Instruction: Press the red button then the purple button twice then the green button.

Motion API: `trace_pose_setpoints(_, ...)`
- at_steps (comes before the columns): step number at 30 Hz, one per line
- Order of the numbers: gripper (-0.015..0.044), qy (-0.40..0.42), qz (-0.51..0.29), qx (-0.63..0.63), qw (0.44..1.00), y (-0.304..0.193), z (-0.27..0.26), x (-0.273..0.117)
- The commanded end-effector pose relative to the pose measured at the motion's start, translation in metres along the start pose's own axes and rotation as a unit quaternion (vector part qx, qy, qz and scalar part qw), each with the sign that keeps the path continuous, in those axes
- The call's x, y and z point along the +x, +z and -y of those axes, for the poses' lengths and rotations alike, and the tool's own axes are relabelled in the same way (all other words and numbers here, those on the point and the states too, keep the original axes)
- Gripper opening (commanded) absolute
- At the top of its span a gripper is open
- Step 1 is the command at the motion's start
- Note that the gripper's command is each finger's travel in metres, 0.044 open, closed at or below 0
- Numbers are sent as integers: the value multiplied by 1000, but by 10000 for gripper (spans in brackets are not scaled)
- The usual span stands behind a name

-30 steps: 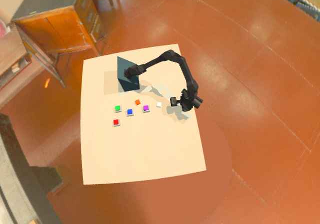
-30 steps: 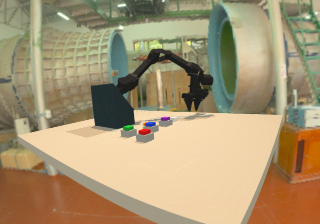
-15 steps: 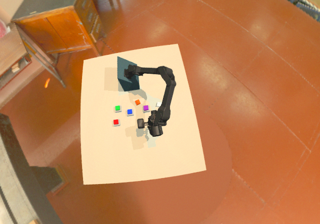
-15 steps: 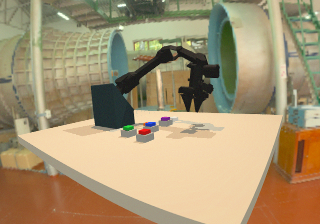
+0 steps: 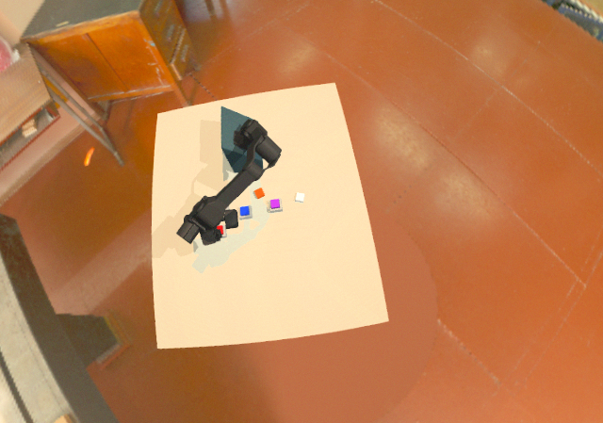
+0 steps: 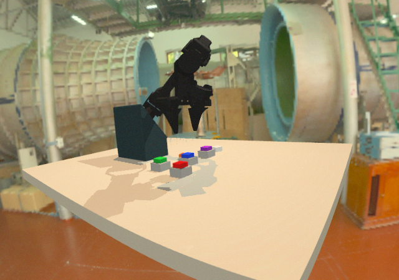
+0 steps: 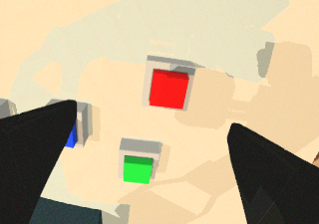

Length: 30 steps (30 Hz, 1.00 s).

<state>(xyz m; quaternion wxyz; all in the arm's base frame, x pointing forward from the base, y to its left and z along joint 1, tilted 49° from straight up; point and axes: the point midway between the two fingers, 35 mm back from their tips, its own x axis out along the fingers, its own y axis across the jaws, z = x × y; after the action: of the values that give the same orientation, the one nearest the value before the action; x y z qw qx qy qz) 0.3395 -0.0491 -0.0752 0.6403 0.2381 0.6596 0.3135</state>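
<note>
Above the red button (image 7: 167, 89) we held our gripper (image 6: 185, 122) wide apart with nothing in it, not touching. Beside the red button sat the green button (image 7: 139, 168) on the desk (image 6: 257, 186).

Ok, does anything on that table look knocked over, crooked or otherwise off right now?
Nothing stands out. The red button, green button, blue button and purple button all sit flat on their grey bases. The orange block and white block lie apart from them. The claw hangs open above, touching nothing.
</note>
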Motion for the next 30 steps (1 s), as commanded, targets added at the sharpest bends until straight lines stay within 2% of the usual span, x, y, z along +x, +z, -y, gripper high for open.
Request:
trace_pose_setpoints(1, 400, 23, 7, -4, 1000, -18, 20, 2)
trace_pose_setpoints(4, 400, 23, 7, -4, 1000, -18, 20, 2)
trace_pose_setpoints(6, 348, 22, 7, -4, 1000, -17, 20, 16)
trace_pose_setpoints(9, 269, 24, 7, -4, 1000, -17, 17, 60)
trace_pose_setpoints(18, 32, 24, 7, -4, 1000, -17, 17, 64)
trace_pose_setpoints(30, 20, 24, 7, -4, 1000, -17, 17, 66)
